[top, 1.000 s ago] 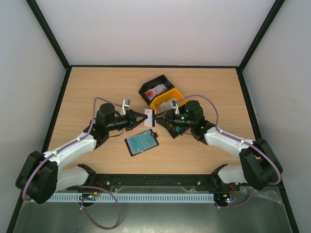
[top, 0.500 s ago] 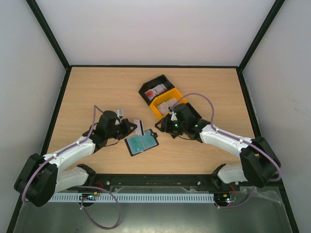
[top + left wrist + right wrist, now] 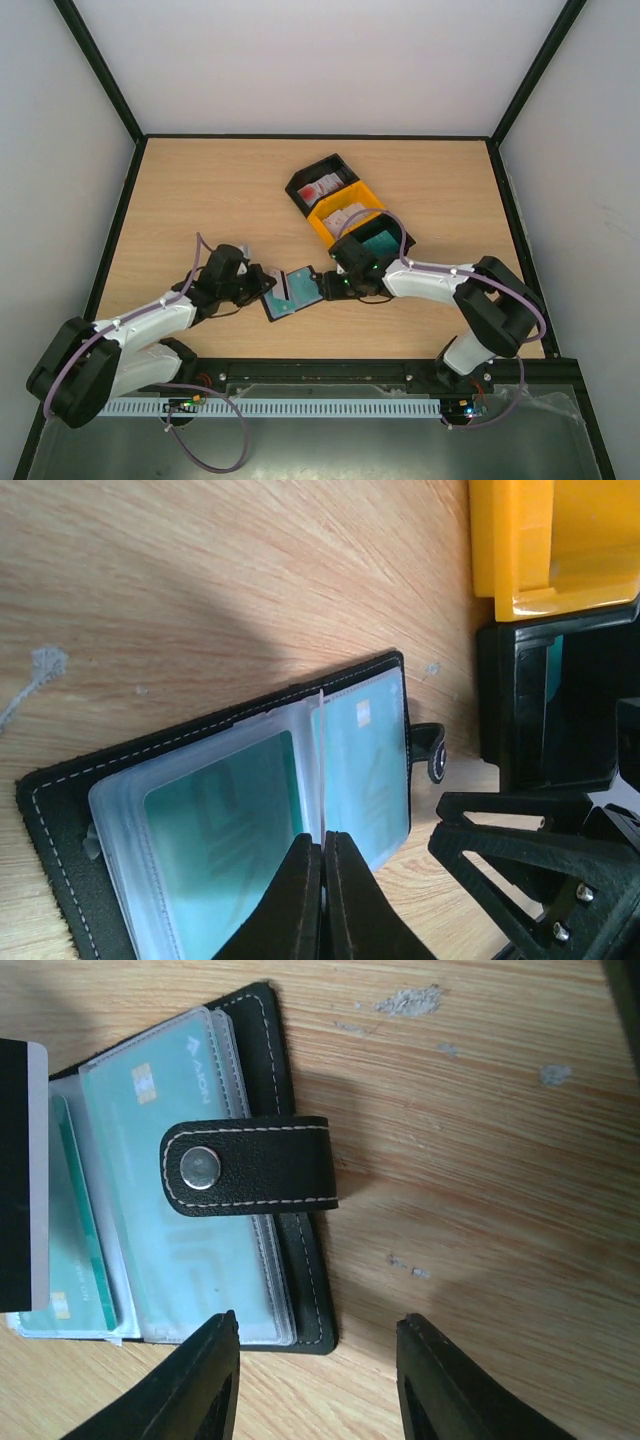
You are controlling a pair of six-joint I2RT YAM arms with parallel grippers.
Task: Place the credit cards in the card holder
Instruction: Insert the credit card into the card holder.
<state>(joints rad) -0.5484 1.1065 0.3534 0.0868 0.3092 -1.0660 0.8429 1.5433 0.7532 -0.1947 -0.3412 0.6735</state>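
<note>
The card holder lies open on the table, with teal credit cards in its clear sleeves. My left gripper is shut on a pale white credit card and holds it on edge over the holder's sleeves. In the right wrist view this card shows a black stripe at the holder's left. My right gripper is open and empty just past the holder's right edge, near the snap strap. In the wrist views the left gripper is shut and the right gripper gapes wide.
A black tray with red-blotched cards and a yellow tray with pale cards stand behind the holder. Another black tray with a teal card sits by the right arm. The yellow tray is nearer the right gripper than the left.
The left gripper has carried the white card from mid-air down and back onto the open holder. The right gripper has let go, moved down-left and now sits open at the holder's right edge.
</note>
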